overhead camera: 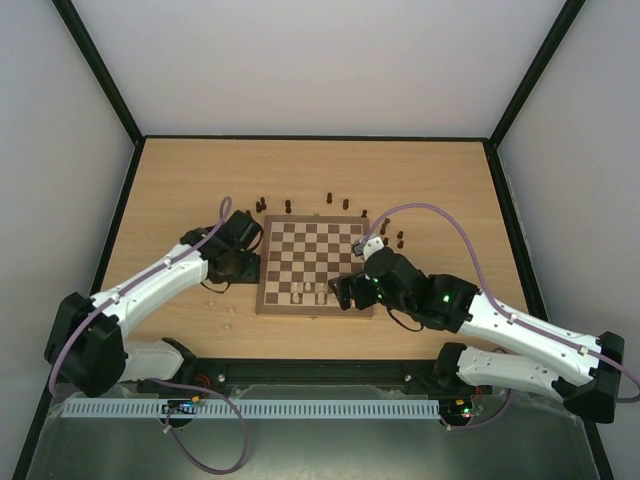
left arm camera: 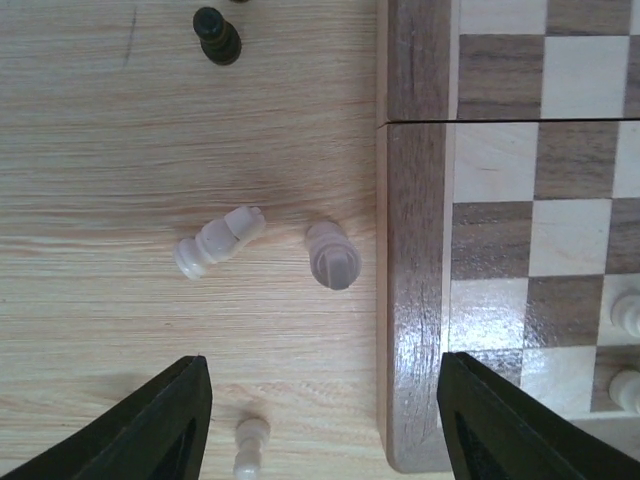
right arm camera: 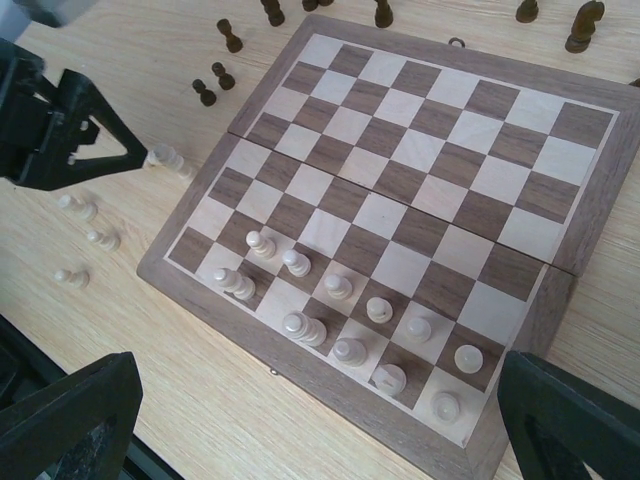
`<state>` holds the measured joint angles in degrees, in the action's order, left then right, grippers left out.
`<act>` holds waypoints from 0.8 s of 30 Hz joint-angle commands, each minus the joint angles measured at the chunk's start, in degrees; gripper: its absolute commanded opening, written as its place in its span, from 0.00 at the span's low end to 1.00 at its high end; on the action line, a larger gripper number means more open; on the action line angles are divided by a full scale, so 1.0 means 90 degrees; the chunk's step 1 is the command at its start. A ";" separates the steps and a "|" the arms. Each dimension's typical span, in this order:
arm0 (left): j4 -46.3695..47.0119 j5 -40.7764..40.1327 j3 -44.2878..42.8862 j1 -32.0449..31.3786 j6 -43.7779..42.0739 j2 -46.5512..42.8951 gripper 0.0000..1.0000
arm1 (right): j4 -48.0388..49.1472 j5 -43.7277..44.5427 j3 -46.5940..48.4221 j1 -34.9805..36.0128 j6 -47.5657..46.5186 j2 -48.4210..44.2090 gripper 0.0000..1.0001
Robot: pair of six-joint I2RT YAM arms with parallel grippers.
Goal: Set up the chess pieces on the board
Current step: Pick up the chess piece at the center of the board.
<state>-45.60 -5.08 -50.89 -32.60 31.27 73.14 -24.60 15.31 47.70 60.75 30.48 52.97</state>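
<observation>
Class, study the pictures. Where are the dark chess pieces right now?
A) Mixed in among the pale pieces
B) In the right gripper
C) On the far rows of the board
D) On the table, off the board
D: the dark pieces stand on the table beyond the rim of the board, and only pale pieces stand on its squares.

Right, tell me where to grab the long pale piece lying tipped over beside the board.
Grip the long pale piece at its narrow waist, straight down from above. It lies on its side on the tabletop, slanted in the left wrist view, so the left gripper should probably turn to close across that axis. The stubby piece lies close on the board side; keep clear of it.
</observation>
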 commanded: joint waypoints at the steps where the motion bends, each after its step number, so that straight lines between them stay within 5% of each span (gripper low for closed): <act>1: 0.0208 -0.0084 -0.0041 0.0023 -0.0033 0.0331 0.62 | 0.0053 -0.0021 -0.0082 -0.0017 0.0040 -0.0150 0.99; 10: 0.0509 -0.0142 -0.0113 0.0028 -0.0042 0.0903 0.44 | 0.0098 -0.0134 -0.0143 -0.0020 0.0022 -0.0236 0.99; 24: 0.0763 -0.0230 -0.0203 0.0060 -0.0124 0.1465 0.32 | 0.0119 -0.0235 -0.0182 -0.0019 0.0011 -0.0318 0.99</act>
<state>-39.38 -6.46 -51.09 -32.53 30.87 85.08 -24.05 13.41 46.96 60.75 30.48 51.33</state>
